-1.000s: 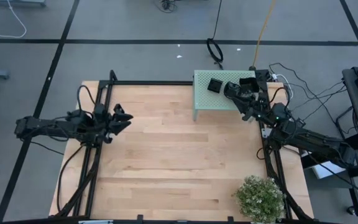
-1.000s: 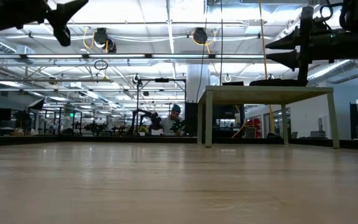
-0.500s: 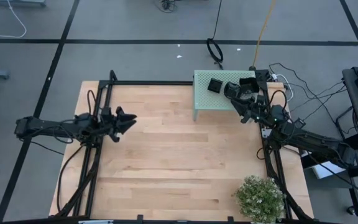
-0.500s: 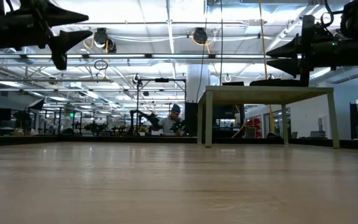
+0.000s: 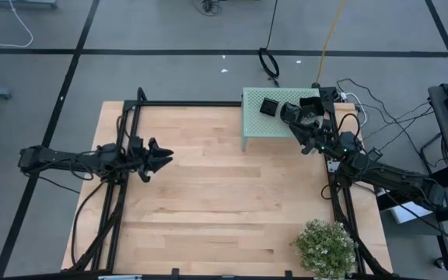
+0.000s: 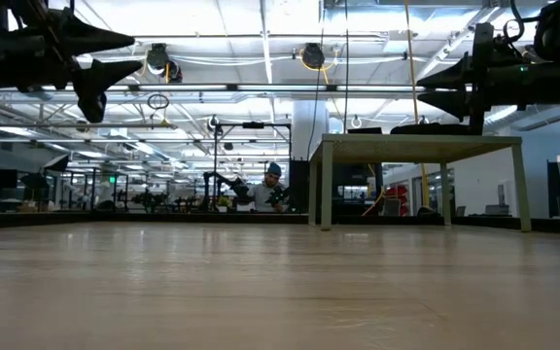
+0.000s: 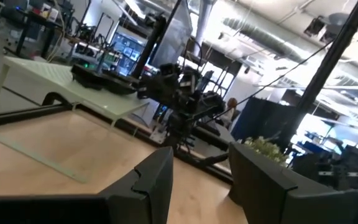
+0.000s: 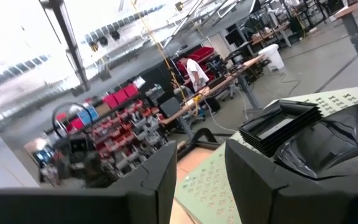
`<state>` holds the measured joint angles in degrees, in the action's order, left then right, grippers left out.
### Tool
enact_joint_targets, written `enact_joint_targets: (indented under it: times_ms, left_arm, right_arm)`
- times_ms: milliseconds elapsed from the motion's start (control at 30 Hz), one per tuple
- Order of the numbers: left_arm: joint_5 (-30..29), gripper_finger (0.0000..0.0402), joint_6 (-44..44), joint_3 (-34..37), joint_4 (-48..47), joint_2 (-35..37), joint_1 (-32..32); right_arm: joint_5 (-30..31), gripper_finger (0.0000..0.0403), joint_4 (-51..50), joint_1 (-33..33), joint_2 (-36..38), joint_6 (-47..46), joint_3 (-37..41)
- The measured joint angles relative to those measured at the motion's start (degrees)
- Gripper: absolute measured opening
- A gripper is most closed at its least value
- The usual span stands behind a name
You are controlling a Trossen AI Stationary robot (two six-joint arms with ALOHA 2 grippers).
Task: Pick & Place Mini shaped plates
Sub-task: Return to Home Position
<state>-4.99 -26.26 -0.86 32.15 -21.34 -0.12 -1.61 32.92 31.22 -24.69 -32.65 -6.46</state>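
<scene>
The mini shaped plates are glossy black dishes on the top of a pale green perforated stand (image 5: 264,124) at the table's far right. A stack of square plates (image 8: 281,124) rests there beside a wavy-edged one (image 8: 328,149). One plate (image 5: 269,106) lies apart from these. My right gripper (image 5: 288,113) hovers open just above the stand's top (image 6: 416,144), next to the plates, with nothing between its fingers (image 8: 160,174). My left gripper (image 5: 166,155) is open and empty, high over the table's left side (image 6: 115,58), and it points toward the stand (image 7: 55,81).
A small bushy plant (image 5: 325,245) stands at the table's near right corner. Black frame rails (image 5: 123,202) run along both sides of the table. The wooden top (image 5: 216,202) between the arms is bare. A person (image 6: 273,185) is far off in the room.
My left gripper has sunk, staying nearly level, and it has reached a little toward the table's middle. Its fingers stay open.
</scene>
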Motion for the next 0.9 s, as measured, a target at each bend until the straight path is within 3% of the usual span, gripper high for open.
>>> enact_joint_targets:
  times_ms: [200,467,900]
  left_arm:
    - [0.0,0.0159,1.0,0.0,-1.2,0.0,0.0]
    - [0.0,0.0159,0.6,0.0,-1.1,0.0,0.0]
    - [0.0,0.0159,0.5,0.0,-1.2,2.8,0.0]
  right_arm:
    - [1.5,0.0123,0.5,0.0,0.0,-4.0,0.0]
    - [3.1,0.0123,-0.1,0.0,0.0,4.4,0.0]
    - [3.1,0.0123,0.2,0.0,0.0,4.8,0.0]
